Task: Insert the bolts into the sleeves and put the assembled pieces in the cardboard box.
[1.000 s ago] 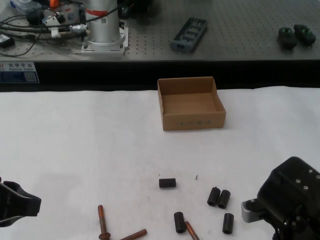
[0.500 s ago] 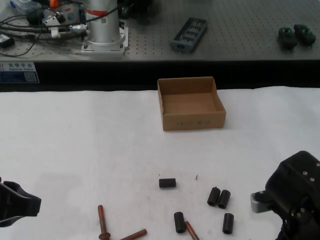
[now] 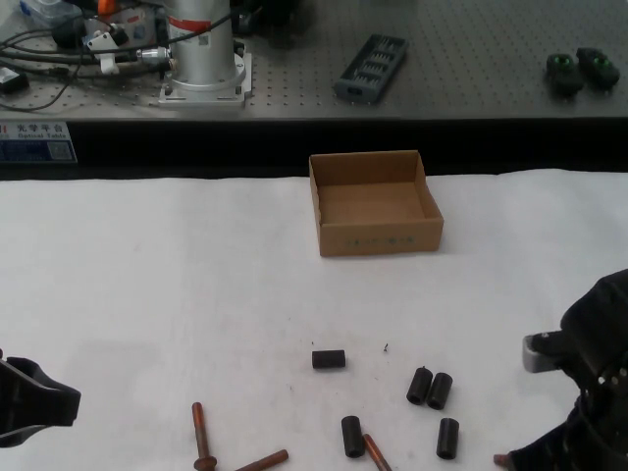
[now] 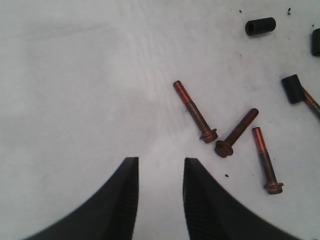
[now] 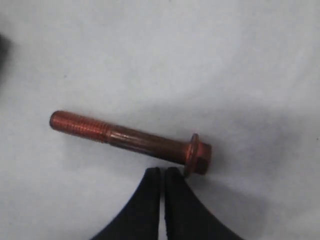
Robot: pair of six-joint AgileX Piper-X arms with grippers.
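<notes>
Copper-coloured metal bolt (image 5: 131,140) lay beside the right gripper (image 5: 162,172), fingers pressed together. Unopened, they might shove it away. Left gripper (image 4: 160,165) hung spread.

Bright, even light falls on the white sheet (image 3: 147,275). The bolt (image 5: 130,140) has a soft, dim shadow around it.

White sheet-covered bench (image 3: 147,275); behind it, grey perforated metal table (image 3: 471,59) carrying silver cylindrical column (image 3: 201,44), tangled cables (image 3: 59,49), dark ribbed block (image 3: 371,67).
</notes>
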